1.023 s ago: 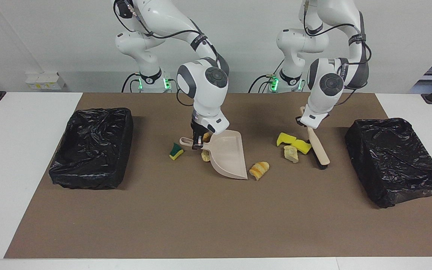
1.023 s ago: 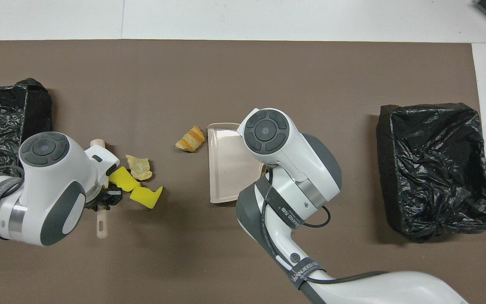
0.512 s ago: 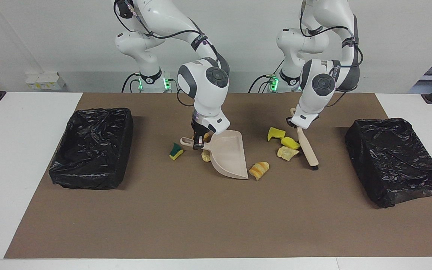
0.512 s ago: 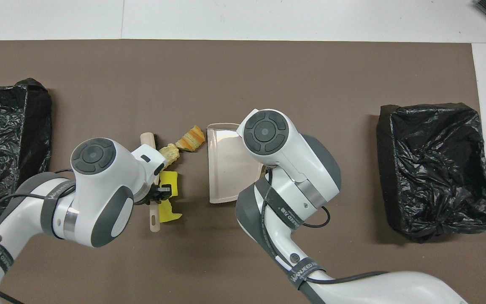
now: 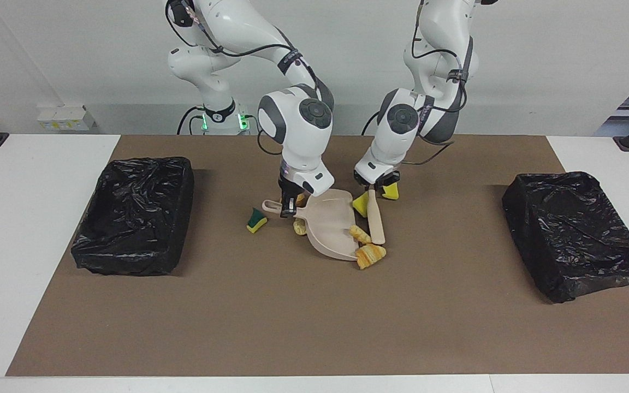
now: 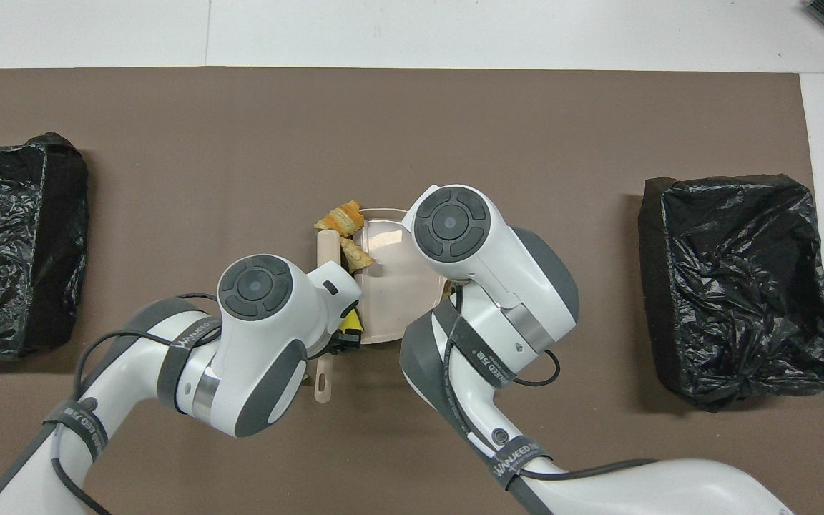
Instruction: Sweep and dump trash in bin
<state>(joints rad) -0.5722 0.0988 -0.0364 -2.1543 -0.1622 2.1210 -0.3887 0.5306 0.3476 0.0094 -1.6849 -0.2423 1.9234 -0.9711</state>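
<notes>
My right gripper (image 5: 288,203) is shut on the handle of the beige dustpan (image 5: 330,222) (image 6: 392,286), whose mouth rests on the mat. My left gripper (image 5: 373,184) is shut on the wooden brush (image 5: 375,218) (image 6: 326,252), which stands against the dustpan's open edge. Trash crowds that edge: a tan lump (image 5: 359,233) (image 6: 355,254) on the lip, a layered orange lump (image 5: 371,255) (image 6: 340,217) at the corner, and two yellow sponge bits (image 5: 360,204) (image 5: 390,191) by the brush. A green-faced sponge bit (image 5: 256,220) and a tan lump (image 5: 299,227) lie by the dustpan's handle.
Two bins lined with black bags stand on the brown mat, one (image 5: 134,213) (image 6: 737,286) at the right arm's end and one (image 5: 576,229) (image 6: 15,243) at the left arm's end. Bare mat stretches between them, farther from the robots than the dustpan.
My left arm swept the brush across the mat to the dustpan's mouth, pushing the sponge bits and lumps along. The right gripper and dustpan stayed put.
</notes>
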